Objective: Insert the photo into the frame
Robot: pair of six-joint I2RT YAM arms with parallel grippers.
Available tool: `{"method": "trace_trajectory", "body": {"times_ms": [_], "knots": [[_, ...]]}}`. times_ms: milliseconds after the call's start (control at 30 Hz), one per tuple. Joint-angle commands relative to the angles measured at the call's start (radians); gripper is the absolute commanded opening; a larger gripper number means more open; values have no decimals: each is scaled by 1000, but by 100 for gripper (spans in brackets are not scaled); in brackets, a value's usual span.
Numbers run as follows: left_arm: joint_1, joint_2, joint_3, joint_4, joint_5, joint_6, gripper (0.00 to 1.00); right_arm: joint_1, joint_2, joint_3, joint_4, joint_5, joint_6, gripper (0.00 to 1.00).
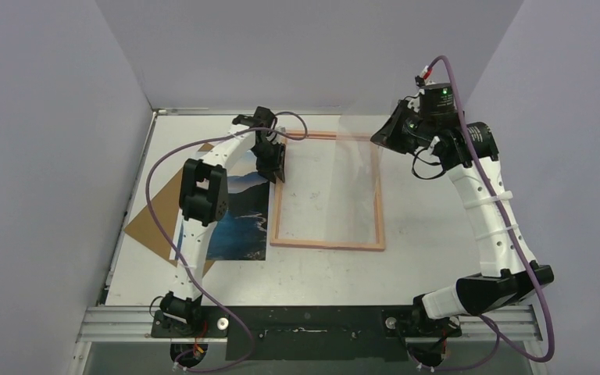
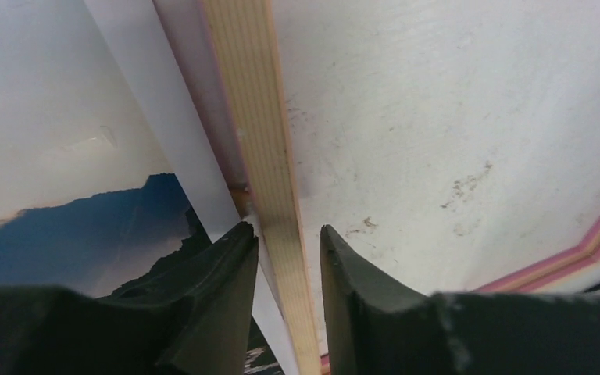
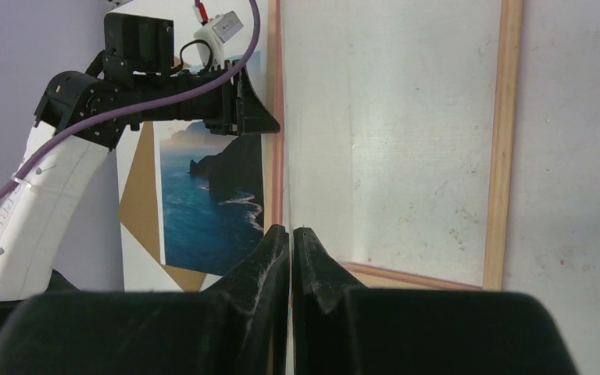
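The frame (image 1: 328, 244) lies flat mid-table, pale wood side up. My left gripper (image 1: 276, 170) is at its left rail near the far corner. In the left wrist view the fingers straddle that rail (image 2: 254, 101): the left finger touches it, the right stands off, so the gripper (image 2: 285, 230) is open. My right gripper (image 1: 380, 139) is above the frame's far right corner, and in the right wrist view it (image 3: 291, 232) is shut on the edge of the clear pane (image 3: 391, 133), which is tilted up off the frame. The photo (image 1: 238, 219) lies just left of the frame, partly under my left arm.
A brown backing board (image 1: 150, 228) lies skewed under the photo at the left. Grey walls close in the table on the left, back and right. A metal rail (image 1: 312, 322) carrying the arm bases runs along the near edge. My left arm (image 3: 47, 172) shows in the right wrist view.
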Motion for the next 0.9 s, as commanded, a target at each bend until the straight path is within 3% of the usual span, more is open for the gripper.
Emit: {"method": "trace_trajectory", "body": {"times_ms": [0,233,467,867], "knots": [[35,-89,71,-4,202,2,36,-6,-6,2,105,-62,38,0],[113,-181,63,37,257,-67,48,-6,53,23,207,-170,123,0],[219,-273,-41,73,64,-110,60,9,131,-12,337,-262,249,0],[319,-326,-199,139,47,-126,62,125,336,103,469,-292,371,0]]}}
